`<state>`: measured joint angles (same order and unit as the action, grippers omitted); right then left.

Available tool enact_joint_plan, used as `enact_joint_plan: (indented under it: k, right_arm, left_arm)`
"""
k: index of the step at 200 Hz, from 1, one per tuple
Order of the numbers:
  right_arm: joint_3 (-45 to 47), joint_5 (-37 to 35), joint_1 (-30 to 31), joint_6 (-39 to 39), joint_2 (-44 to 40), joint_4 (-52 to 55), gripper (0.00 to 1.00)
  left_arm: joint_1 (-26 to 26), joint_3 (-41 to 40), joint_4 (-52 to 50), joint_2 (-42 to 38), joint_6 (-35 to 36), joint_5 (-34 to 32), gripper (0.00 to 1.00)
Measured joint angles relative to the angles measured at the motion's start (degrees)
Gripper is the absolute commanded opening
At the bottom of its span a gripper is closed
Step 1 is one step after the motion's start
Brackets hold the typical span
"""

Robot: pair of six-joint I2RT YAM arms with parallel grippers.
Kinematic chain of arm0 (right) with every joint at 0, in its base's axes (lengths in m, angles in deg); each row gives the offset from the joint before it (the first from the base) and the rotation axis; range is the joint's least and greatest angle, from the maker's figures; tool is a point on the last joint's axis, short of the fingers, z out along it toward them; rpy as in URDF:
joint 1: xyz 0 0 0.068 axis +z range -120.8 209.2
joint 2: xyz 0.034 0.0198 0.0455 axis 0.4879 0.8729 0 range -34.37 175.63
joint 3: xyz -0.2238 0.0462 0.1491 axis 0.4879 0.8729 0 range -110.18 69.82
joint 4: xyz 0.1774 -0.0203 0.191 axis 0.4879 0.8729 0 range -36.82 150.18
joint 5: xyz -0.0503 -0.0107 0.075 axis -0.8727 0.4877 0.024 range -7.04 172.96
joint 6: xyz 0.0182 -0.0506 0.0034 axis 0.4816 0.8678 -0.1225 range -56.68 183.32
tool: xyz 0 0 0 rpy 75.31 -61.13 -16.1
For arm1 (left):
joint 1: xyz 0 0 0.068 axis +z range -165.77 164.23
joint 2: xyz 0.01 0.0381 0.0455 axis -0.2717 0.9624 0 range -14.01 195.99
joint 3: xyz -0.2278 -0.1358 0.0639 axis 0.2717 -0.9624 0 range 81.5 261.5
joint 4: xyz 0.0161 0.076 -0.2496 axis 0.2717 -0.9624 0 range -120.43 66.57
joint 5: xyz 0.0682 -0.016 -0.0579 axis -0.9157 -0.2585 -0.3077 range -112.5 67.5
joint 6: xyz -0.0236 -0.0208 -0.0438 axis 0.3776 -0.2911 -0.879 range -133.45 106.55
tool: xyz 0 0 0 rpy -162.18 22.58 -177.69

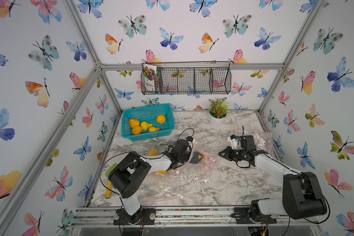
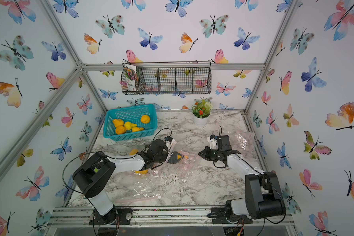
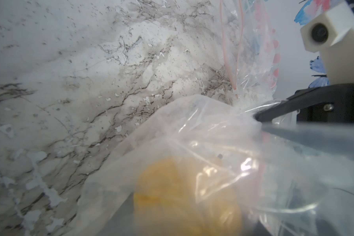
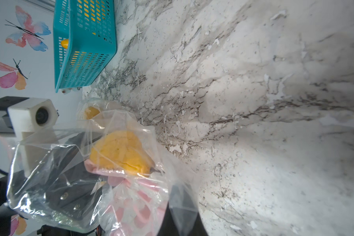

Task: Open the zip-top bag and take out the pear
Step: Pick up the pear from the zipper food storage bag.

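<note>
Pear (image 4: 119, 151) is a lumpy, matte yellow-orange thing with a crease across its skin. It's wrapped in the zip-top bag (image 4: 131, 200), which is thin, glossy, crinkled film, clear with pink blotches printed on it. Both are off to the right of the teal slotted plastic basket (image 1: 149, 136) and nearer the arm bases than it is. Whether they're on the marble-print table (image 1: 223, 183) or just over it is hard to say.

Left gripper (image 1: 199, 157) has its jaws clamped on the pear's sides, though I can't tell if film is caught in between. Right gripper (image 1: 220, 154), further from the basket, is pinched together on a bunched-up bit of the bag.

In the left wrist view the pear is a blurry blob cut off by the frame edge. In both top views only a sliver shows past the black fingers. Can't make out whether the zip strip is open.
</note>
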<state>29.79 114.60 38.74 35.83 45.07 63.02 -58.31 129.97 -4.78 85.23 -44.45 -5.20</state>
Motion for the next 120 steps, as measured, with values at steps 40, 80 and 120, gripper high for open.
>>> enact_joint_plan:
  k: [40,80,120]
  right_arm:
    - [-0.02,-9.97,-5.11,0.48,0.02,1.42,0.03]
    - [-0.02,-12.63,-5.01,0.81,0.02,1.92,0.03]
    - [-0.02,-13.70,-5.03,1.22,0.02,1.95,0.03]
  left_arm:
    - [4.26,-2.49,-5.99,-0.96,0.37,-4.63,0.58]
    - [4.55,-3.06,-7.78,-2.21,0.92,-5.64,0.54]
    - [4.61,-3.02,-12.13,-8.83,2.69,-7.61,0.54]
